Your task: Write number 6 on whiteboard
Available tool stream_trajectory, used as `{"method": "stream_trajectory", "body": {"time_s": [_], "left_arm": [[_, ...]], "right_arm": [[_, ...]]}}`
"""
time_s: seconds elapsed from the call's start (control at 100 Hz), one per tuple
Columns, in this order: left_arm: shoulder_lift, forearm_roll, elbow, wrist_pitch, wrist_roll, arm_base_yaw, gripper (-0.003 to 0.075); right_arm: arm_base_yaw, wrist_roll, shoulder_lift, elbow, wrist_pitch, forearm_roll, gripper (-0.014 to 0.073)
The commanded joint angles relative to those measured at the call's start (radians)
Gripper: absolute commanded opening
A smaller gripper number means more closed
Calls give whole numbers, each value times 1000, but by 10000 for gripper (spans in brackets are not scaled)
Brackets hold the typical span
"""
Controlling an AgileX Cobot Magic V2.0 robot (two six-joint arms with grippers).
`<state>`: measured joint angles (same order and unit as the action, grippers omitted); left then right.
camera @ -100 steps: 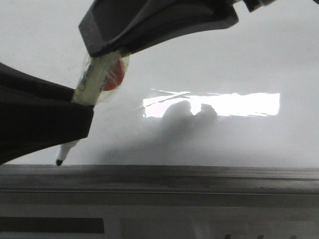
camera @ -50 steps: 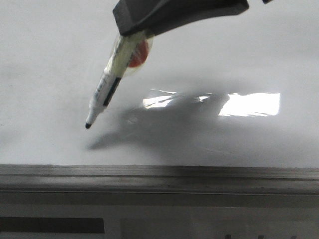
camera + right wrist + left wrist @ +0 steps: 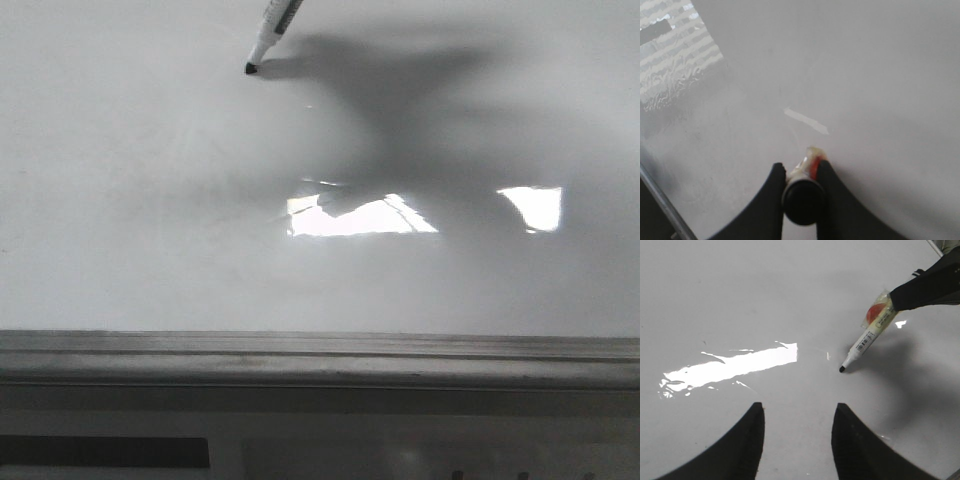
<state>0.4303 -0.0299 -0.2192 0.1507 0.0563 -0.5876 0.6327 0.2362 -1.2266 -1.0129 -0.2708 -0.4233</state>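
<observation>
Marker (image 3: 272,30) is now sitting far up the whiteboard (image 3: 150,200) toward 12 o'clock versus 0.5 s ago. Right tool (image 3: 801,176) is clenching it, tip touching or nearly touching; left tool (image 3: 797,440) is hanging released. No 6 visible yet. Next: pressing down and starting the stem.

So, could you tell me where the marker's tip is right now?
In the front view the marker tip sits at the top, left of centre, on the whiteboard, held by the right gripper.
</observation>
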Motion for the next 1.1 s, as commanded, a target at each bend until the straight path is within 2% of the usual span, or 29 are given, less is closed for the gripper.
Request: {"method": "stream_trajectory", "body": {"time_s": [0.0, 0.05, 0.2, 0.33, 0.48, 0.7, 0.91, 1.02, 1.09], "left_arm": [[2, 10, -29, 98, 1, 3, 270], [2, 10, -29, 106, 1, 3, 262], [2, 10, -29, 113, 1, 3, 260], [2, 10, -29, 113, 1, 3, 260], [2, 10, -29, 113, 1, 3, 260], [2, 6, -29, 113, 1, 3, 260], [11, -81, -29, 90, 1, 3, 260], [51, -93, -29, 94, 1, -39, 260], [100, -151, -29, 90, 1, -84, 260]], "right_arm": [[-3, 9, -33, -16, 31, -29, -64], [14, 9, -57, 1, 5, -72, -64], [75, 9, -54, 86, -24, -69, -64], [27, 9, 28, 97, -52, -47, -64], [-7, 15, 60, 47, -16, -45, -64], [74, 38, -41, -22, -55, -45, -64], [95, 38, -11, -25, -48, -45, -64], [143, 38, 13, -25, -52, -45, -64], [176, 38, 18, -25, -52, -45, -64]]}}
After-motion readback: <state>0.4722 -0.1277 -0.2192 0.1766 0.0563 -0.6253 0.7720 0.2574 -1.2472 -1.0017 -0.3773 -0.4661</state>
